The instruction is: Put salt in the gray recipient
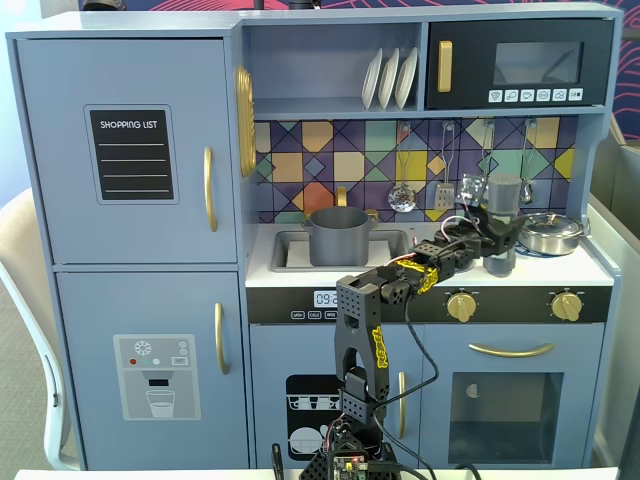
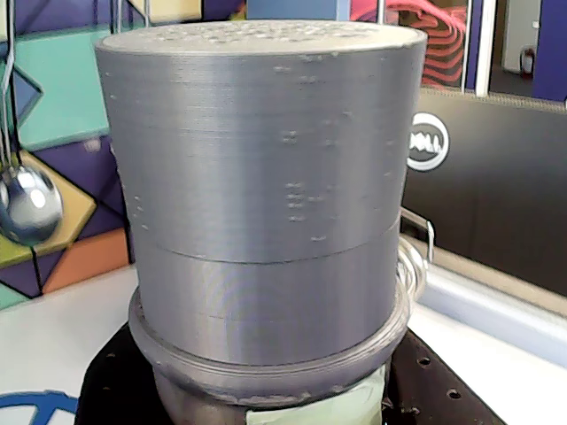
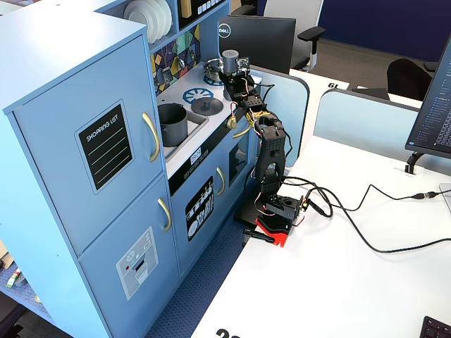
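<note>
- Salt, a tall slim gray cylindrical shaker with a wider gray cap (image 1: pixel 502 215): upright at the right end of the white toy-kitchen counter (image 1: pixel 300 275), over the stove side, just left of a shiny silver lidded pan (image 1: pixel 550 233).
- The black two-finger gripper (image 1: pixel 497 245) is clenched around the shaker's lower body, below the cap. In the wrist view the cap (image 2: pixel 257 159) fills the frame, with a sliver of pale green label (image 2: pixel 314 409) beneath it, so the camera sits close behind the grasp.
- Whether the base rests on the counter or is just clear of it: cannot tell.
- Held upright, probably to keep the contents in until it is over the target.
- Gray recipient, a matte dark gray straight-sided toy pot with small side handles (image 1: pixel 338 236): in the sink recess at the counter's left, well apart from the shaker, mouth open.
- A flat gray round lid (image 3: pixel 208 106) lies on the stove top between shaker and pot.
- Room: the path toward the pot runs along the counter under hanging utensils, a ladle (image 1: pixel 402 196) among them, on the tiled backsplash. The shelf above limits lift, so a tall shaker has modest headroom.
- Counter front edge is open toward the arm. The pan crowds the right side.
- Likely need: carry across, then tip over the pot's rim.
</note>
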Tool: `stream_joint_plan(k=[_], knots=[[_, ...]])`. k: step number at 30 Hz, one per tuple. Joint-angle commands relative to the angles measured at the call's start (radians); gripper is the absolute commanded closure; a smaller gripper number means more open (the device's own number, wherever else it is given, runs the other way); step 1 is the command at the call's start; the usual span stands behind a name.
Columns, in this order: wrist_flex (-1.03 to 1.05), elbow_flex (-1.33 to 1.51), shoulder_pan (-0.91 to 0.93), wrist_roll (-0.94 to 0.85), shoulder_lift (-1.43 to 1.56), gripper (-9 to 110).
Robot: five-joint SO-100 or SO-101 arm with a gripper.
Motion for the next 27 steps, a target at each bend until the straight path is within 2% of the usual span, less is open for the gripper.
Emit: stream_joint_plan(k=[1, 27], knots=[[-0.041, -0.009, 0.014, 0.015, 0.026, 101], [-0.083, 0.017, 0.015, 0.002, -0.02, 101]])
